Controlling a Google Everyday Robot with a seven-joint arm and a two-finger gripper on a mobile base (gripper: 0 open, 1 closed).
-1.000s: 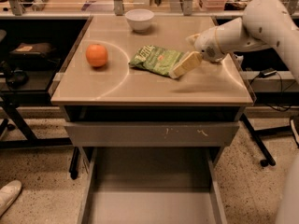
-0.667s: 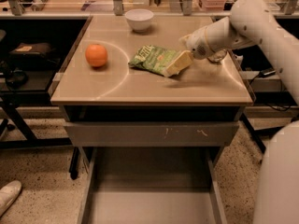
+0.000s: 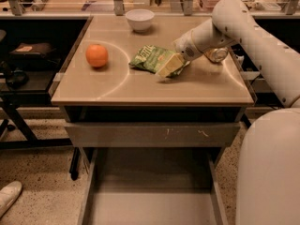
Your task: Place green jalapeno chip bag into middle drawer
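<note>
1. Green crinkled foil, with white lettering and pale yellowish print: the green jalapeno chip bag (image 3: 151, 58) lies flat on the tan tabletop (image 3: 140, 86), a little right of its middle.
2. At the bag's right end sits the gripper (image 3: 169, 65), pale yellow and blocky. It is low over the foil and overlaps its edge. It is spread wide and does not have hold of the bag.
3. A smooth white arm (image 3: 243, 32) slants down to the gripper from the upper right, over the table's right side.
4. Just behind the arm's wrist stands a shiny gold-brown can (image 3: 216, 55), partly hidden by it.
5. Left of the bag and well apart from it rests a round orange (image 3: 96, 56). A white bowl (image 3: 140, 19) stands near the far edge.
6. A faint curved line crosses the tabletop between the orange and the bag.
7. Under the tabletop is a grey drawer front (image 3: 140, 134) with white scratch marks.
8. Lower down the middle drawer (image 3: 152, 203) is pulled out, grey metal with a smooth flat floor and thin low side walls.
9. A white shoe (image 3: 8, 196) shows on the speckled floor at the lower left.
</note>
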